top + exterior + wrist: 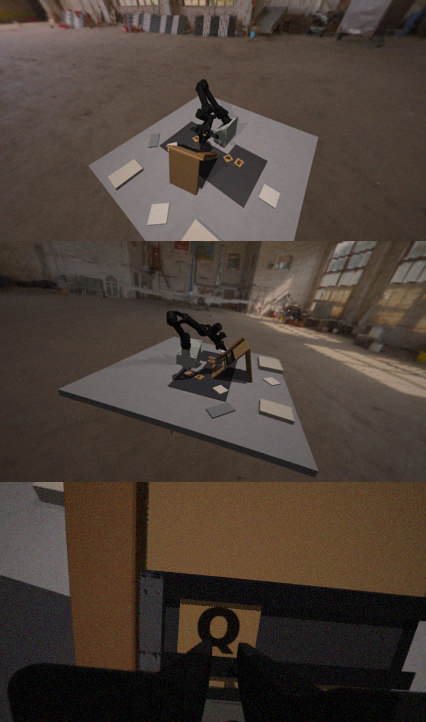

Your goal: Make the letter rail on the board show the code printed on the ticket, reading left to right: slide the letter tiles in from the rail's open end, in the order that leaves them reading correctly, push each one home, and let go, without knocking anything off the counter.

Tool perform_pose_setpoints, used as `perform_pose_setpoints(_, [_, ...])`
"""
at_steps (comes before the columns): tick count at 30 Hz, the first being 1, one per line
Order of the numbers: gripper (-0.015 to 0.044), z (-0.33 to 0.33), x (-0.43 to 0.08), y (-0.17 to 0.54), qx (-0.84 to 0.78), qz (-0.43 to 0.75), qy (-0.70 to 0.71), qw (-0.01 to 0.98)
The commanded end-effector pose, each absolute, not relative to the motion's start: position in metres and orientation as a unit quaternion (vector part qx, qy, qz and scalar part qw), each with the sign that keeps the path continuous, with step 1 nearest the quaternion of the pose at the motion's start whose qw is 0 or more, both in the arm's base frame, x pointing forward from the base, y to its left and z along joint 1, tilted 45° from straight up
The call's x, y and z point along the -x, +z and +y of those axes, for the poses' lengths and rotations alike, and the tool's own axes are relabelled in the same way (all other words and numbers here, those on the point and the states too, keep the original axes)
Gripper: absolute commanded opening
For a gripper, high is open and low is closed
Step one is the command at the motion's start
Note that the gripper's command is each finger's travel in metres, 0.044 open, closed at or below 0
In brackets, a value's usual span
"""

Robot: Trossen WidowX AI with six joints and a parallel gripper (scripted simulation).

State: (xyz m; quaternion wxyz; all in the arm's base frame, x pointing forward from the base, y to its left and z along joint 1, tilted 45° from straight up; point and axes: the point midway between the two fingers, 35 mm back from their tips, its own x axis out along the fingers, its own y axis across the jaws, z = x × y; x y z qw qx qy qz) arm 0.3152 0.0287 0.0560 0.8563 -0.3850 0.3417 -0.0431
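Observation:
The wooden board [183, 170] [241, 349] [280, 532] stands tilted on the counter. In the wrist view a tile marked Q [219, 627] lies in the dark rail [325, 594], near its left end, with bare rail to its right. My gripper [200, 146] [225, 349] [224, 650] is shut on nothing, its fingertips close together over the Q tile's lower edge. Touch with the tile cannot be told. The P tile [228, 158], the S tile [239, 162] and two other tiles lie loose. The ticket's code is not readable.
The arm's pale base block [227, 134] [189, 354] stands close to the dark mat [236, 188] [206, 390]. Thick pale slabs [125, 173] [276, 410], thin white plates [269, 196] [271, 381] and a grey plate [154, 140] [220, 410] lie on the counter [287, 155] [125, 393].

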Motion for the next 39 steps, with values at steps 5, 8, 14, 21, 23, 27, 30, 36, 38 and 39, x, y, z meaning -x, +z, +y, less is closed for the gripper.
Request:
perform_pose_setpoints(5, [0.0,0.029,-0.315,0.056,0.385,0.342,-0.043,0.856])
perform_pose_setpoints(8, [0.0,0.029,-0.315,0.056,0.385,0.342,-0.043,0.856])
perform_pose_setpoints(14, [0.0,0.026,-0.327,0.053,0.371,0.405,-0.062,0.833])
perform_pose_setpoints(21, [0.0,0.018,-0.342,0.058,0.35,0.518,-0.111,0.772])
perform_pose_setpoints(23, [0.0,0.016,-0.344,0.061,0.347,0.547,-0.127,0.752])
perform_pose_setpoints(27, [0.0,0.011,-0.346,0.072,0.344,0.597,-0.161,0.706])
perform_pose_setpoints(30, [0.0,0.009,-0.347,0.078,0.344,0.614,-0.174,0.689])
perform_pose_setpoints(36, [0.0,0.009,-0.347,0.078,0.344,0.614,-0.174,0.689])
perform_pose_setpoints(38, [0.0,0.009,-0.347,0.078,0.344,0.614,-0.174,0.689])
perform_pose_setpoints(39, [0.0,0.009,-0.347,0.078,0.344,0.614,-0.174,0.689])
